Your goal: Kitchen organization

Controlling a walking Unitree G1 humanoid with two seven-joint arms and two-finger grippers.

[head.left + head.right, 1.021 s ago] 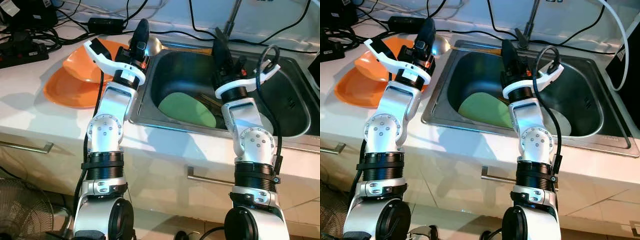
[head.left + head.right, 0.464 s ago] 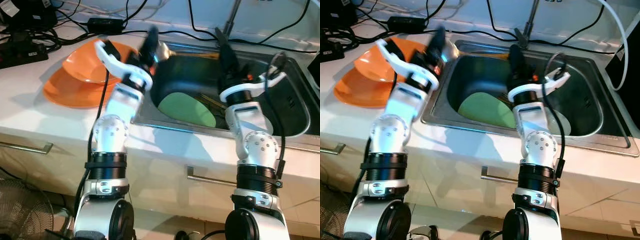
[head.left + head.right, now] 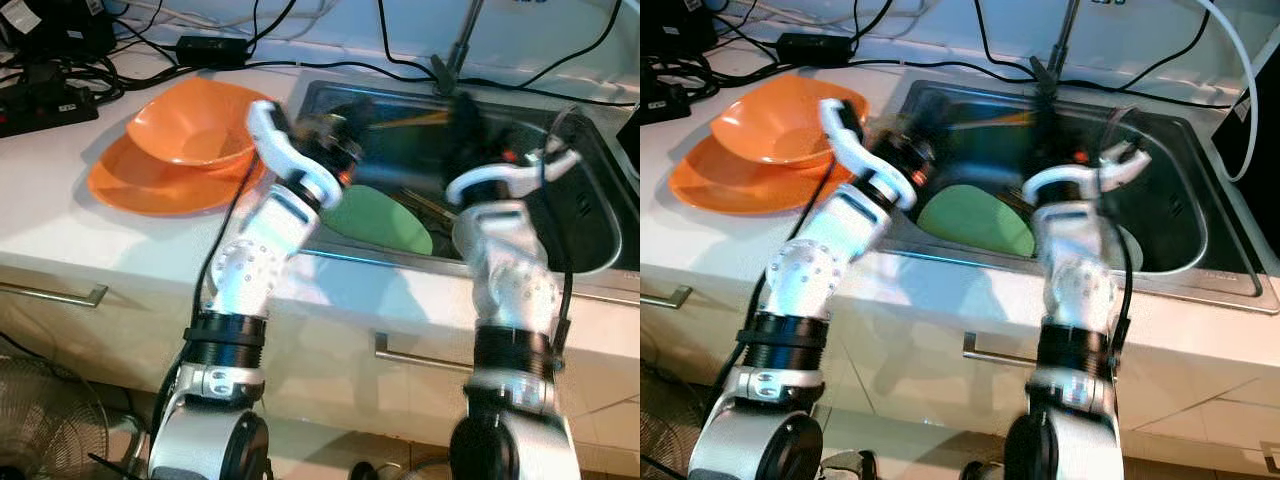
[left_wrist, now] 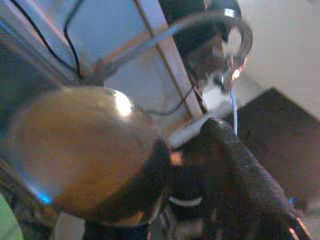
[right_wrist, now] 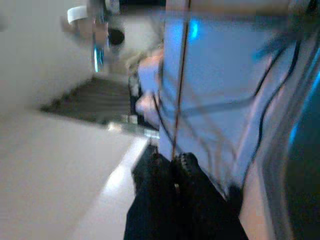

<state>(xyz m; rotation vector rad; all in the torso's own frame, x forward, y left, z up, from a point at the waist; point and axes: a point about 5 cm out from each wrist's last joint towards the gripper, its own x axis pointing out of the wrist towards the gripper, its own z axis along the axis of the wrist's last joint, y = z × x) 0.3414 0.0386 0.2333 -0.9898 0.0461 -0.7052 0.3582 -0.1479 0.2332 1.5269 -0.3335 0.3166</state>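
The stainless steel sink (image 3: pixel 585 235) is a rectangular basin sunk into the white countertop (image 3: pixel 60 225). On its floor lies a flat, matte green plate (image 3: pixel 380 220), roughly oval as seen, with thin dark sticks, probably chopsticks (image 3: pixel 425 205), just to its right. A pale round dish (image 3: pixel 1130 245) lies on the floor at the right, partly hidden by the right arm.

On the countertop left of the sink sits a glossy orange bowl (image 3: pixel 190 125), round and shallow, resting in a wider orange plate (image 3: pixel 135 185) of the same smooth finish. Black cables (image 3: pixel 200 50) run along the far edge of the counter.

The left gripper (image 3: pixel 335 135) is over the near-left part of the basin, blurred by motion. In the left wrist view its fingers (image 4: pixel 240 165) are spread apart, with a polished metal ladle bowl (image 4: pixel 85 150), rounded and mirror-bright, beside one finger.

The right gripper (image 3: pixel 465 115) is over the middle of the basin, also blurred. In the right wrist view its two black fingers (image 5: pixel 190 175) are pressed together with nothing between them.

A slim metal faucet (image 3: pixel 455 50) rises at the far rim of the sink.
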